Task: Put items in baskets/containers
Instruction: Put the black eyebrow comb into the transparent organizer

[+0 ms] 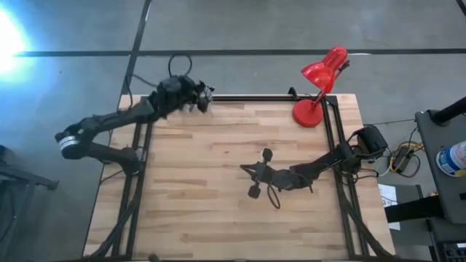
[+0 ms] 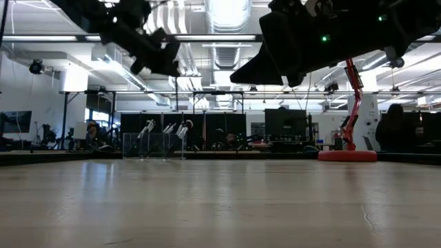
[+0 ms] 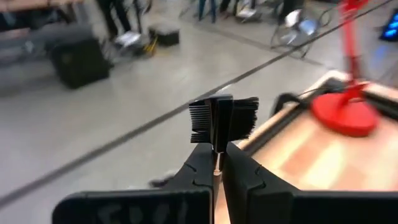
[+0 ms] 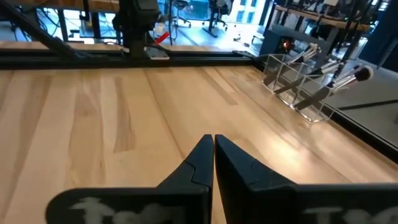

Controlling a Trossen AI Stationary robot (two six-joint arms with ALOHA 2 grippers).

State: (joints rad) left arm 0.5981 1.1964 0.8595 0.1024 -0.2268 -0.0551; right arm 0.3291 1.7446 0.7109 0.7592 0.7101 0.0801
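A red desk lamp (image 1: 320, 80) stands at the wooden table's (image 1: 204, 189) far corner

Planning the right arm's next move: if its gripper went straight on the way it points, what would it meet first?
Probably nothing soon: the shut right gripper points across bare table toward the far edge rail; the clear containers sit off to one side.

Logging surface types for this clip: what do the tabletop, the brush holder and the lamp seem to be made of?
Tabletop: pale wood planks with visible grain and a dull sheen. Brush holder: clear plastic or acrylic, since the brushes show through its walls. Lamp: glossy red, probably painted metal or plastic.
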